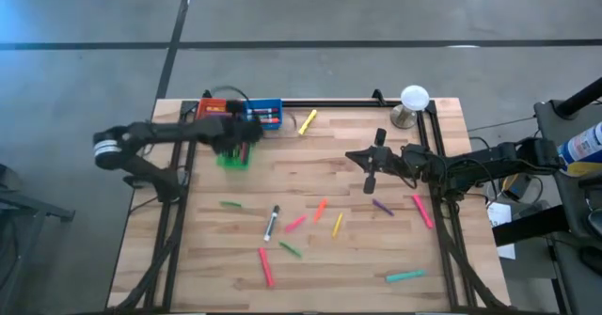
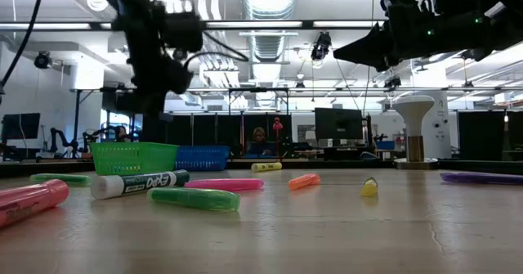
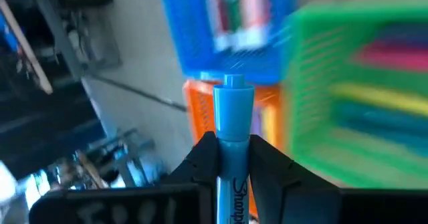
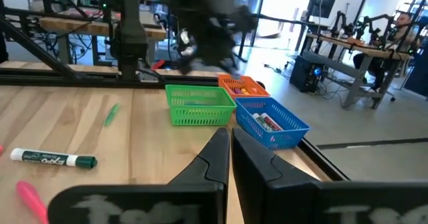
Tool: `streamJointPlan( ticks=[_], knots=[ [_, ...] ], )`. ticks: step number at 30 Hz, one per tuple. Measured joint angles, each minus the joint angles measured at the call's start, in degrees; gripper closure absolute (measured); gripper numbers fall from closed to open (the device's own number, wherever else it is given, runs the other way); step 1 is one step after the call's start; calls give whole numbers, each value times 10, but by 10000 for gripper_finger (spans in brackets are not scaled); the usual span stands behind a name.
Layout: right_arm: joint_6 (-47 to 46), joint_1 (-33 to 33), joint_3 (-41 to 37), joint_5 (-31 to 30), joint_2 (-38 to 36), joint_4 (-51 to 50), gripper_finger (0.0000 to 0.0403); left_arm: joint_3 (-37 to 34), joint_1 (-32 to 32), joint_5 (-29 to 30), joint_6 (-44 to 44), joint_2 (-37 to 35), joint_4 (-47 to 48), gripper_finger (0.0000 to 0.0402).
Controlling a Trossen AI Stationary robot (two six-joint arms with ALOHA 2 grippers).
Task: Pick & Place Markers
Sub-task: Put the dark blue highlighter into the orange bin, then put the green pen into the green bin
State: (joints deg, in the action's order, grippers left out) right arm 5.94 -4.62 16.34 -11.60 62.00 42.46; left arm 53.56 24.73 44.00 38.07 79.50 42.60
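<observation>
Jaws on the left gripper (image 3: 231, 158) are clamped around a blue Sharpie marker (image 3: 233, 127), hanging over the bins, probably bound for the orange bin. Right gripper (image 1: 370, 182) waits pinched empty above loose markers (image 1: 320, 210).

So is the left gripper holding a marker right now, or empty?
Holding one. In its wrist view the left gripper is shut on a blue marker, whose cap sticks out toward the bins.

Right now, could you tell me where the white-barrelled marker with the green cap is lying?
The white-barrelled marker lies near the middle of the table in the high view, just left of a pink marker and forward of the green bin.
</observation>
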Motion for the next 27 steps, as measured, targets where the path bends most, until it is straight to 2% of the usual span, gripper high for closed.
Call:
streamJointPlan(
  ticks=[4, 8, 12, 20, 27],
  knots=[
    [10, 0, 0, 0, 0, 2, 392, -12, 127, -42, 56, 7, -54, 350],
    [22, 0, 0, 0, 0, 11, 392, -31, 193, -57, 88, 17, -66, 350],
    [29, 0, 0, 0, 0, 23, 392, -54, 215, -60, 102, 17, -91, 348],
    [17, 0, 0, 0, 0, 21, 392, -79, 217, -59, 97, 17, -130, 304],
    [15, 0, 0, 0, 0, 20, 392, -85, 216, -71, 91, 17, -172, 298]
  ],
)
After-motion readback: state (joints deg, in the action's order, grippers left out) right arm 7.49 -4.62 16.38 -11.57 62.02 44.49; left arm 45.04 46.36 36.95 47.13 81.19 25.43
